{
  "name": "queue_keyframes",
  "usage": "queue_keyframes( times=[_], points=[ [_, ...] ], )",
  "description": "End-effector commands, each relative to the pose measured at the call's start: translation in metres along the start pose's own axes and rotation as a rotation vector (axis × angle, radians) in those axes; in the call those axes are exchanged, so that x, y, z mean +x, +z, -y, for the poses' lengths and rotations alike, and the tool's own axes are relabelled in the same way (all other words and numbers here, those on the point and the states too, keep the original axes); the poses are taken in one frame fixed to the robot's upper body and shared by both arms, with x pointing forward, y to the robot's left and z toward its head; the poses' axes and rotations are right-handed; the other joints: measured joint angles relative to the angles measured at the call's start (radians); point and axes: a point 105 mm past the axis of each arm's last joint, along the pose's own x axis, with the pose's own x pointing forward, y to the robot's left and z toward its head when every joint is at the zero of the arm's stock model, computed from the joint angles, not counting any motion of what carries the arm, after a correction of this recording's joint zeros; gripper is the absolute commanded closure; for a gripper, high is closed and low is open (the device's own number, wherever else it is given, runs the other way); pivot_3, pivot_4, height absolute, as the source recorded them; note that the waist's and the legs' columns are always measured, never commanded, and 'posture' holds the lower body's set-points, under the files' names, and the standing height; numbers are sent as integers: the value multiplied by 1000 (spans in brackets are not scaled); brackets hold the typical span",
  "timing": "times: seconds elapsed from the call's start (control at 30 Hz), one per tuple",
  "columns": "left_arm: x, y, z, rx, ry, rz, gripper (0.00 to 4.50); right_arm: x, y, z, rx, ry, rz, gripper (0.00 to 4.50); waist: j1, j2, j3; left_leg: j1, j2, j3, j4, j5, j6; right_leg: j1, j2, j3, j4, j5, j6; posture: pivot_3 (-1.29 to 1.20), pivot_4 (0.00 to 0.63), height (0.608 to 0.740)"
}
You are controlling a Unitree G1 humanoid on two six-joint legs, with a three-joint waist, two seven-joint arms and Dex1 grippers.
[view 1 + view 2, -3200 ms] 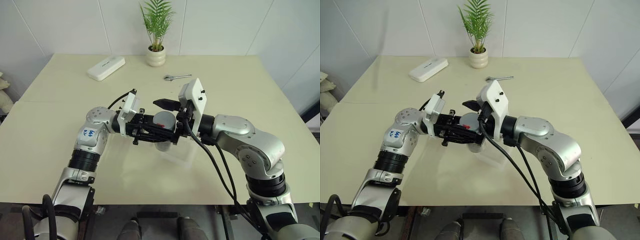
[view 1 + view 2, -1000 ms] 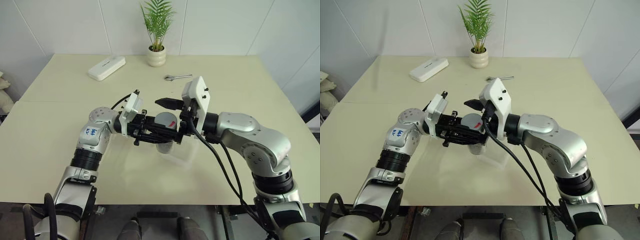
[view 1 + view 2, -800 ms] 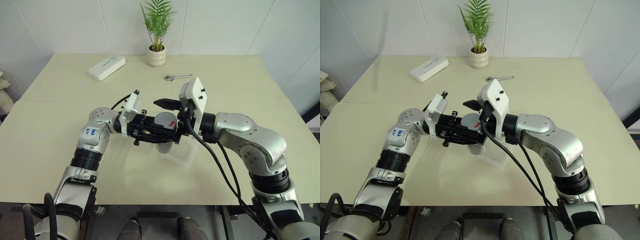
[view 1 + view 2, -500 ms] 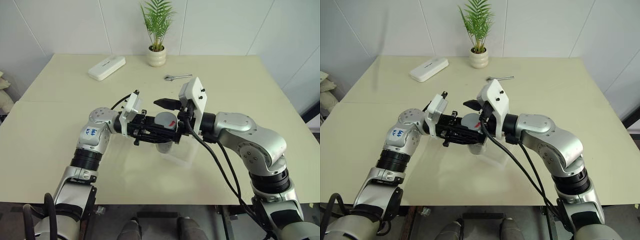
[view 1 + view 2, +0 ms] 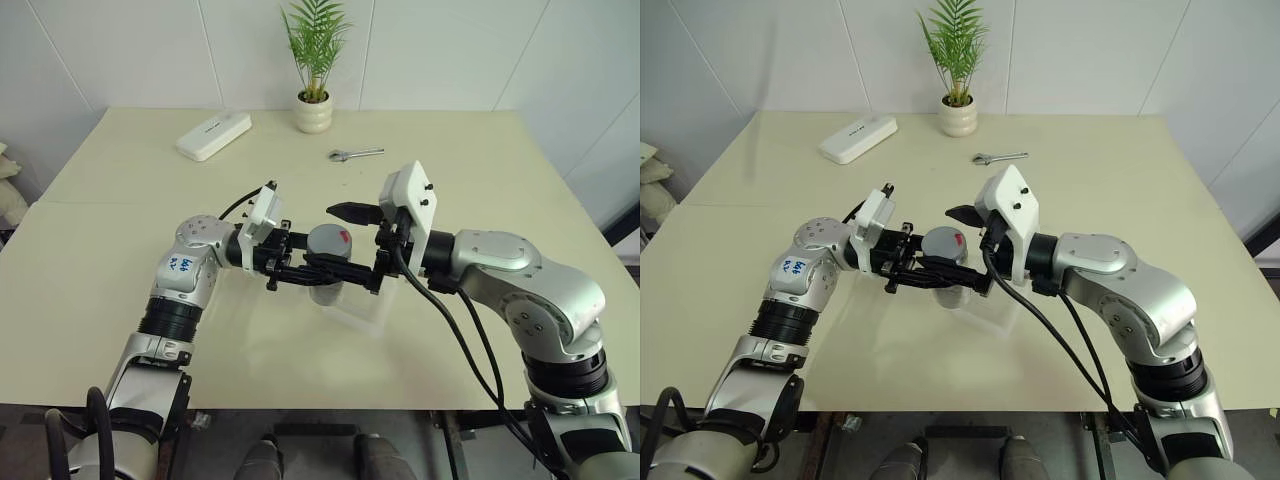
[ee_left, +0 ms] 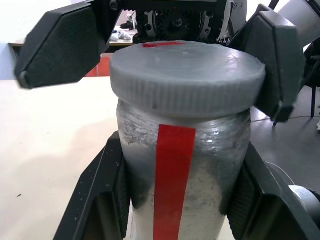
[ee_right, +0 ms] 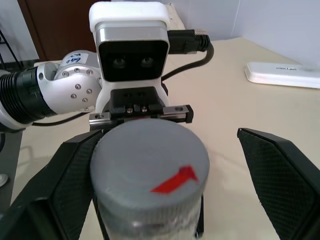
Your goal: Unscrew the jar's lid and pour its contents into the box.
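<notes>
The light, rigid, smooth-sided jar (image 5: pixel 325 285) is being clamped by the left hand (image 5: pixel 318 268), while its ridged lid (image 7: pixel 149 172), best gripped by the rim, is being straddled by the spread right hand (image 7: pixel 165 190).

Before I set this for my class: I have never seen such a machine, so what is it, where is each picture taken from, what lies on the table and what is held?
It is a humanoid robot with two arms. Two pictures look down from its head; two come from cameras on its wrists. The left tool is shut on the jar, upright above the box, its lid on. The right tool, open, straddles the lid without gripping it. On the table also lie a white oblong device, a potted plant and a wrench.
</notes>
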Motion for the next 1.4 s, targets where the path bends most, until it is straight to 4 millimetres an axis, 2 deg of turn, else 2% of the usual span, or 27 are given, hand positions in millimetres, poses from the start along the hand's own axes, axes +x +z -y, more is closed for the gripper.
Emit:
queue_keyframes(
  times=[0.03, 0.33, 0.6, 0.8, 0.9, 1.0, 1.13, 1.4],
  points=[
    [-2, 9, 5, 60, -26, 13, 2516, -20, 7, 20, -27, -126, 6, 26, 0, 0, 0, 0, 0, 0, 0, 0, 0, 0, 0, 0, 0, 0, 0, 0, 150, 740],
    [-3, 9, 4, 53, -20, 13, 2516, -33, 6, 17, -24, -139, -19, 26, 1, 0, 0, 0, 0, 0, 0, 0, 0, 0, 0, 0, 0, 0, 0, 0, 150, 740],
    [-3, 7, 2, 48, -16, 9, 2516, -40, 5, 1, -21, -65, -51, 26, 1, 0, 0, 0, 0, 0, 0, 0, 0, 0, 0, 0, 0, 0, 0, 0, 150, 740],
    [-3, 7, 1, 52, -19, 6, 2516, -41, 15, 0, -32, -62, -20, 26, 1, 0, 0, 0, 0, 0, 0, 0, 0, 0, 0, 0, 0, 0, 0, 0, 150, 740],
    [-3, 7, 0, 53, -22, 6, 2516, -36, 34, -4, -25, -28, 62, 26, -1, 0, 0, 0, 0, 0, 0, 0, 0, 0, 0, 0, 0, 0, 0, 0, 150, 740],
    [-2, 8, -1, 55, -26, 6, 2516, -30, 41, -10, -17, 17, 91, 26, 1, 0, 0, 0, 0, 0, 0, 0, 0, 0, 0, 0, 0, 0, 0, 0, 150, 740],
    [-1, 8, -1, 58, -30, 7, 2516, -15, 39, -16, -11, 51, 90, 26, 1, 0, 0, 0, 0, 0, 0, 0, 0, 0, 0, 0, -1, 0, 0, 0, 150, 740],
    [2, 9, -3, 67, -30, 12, 2516, 12, 24, -13, -21, 46, 57, 26, 0, 0, 0, 0, 0, 0, 0, 0, 0, 0, 0, 0, 0, 0, 0, 0, 150, 740]
  ],
)
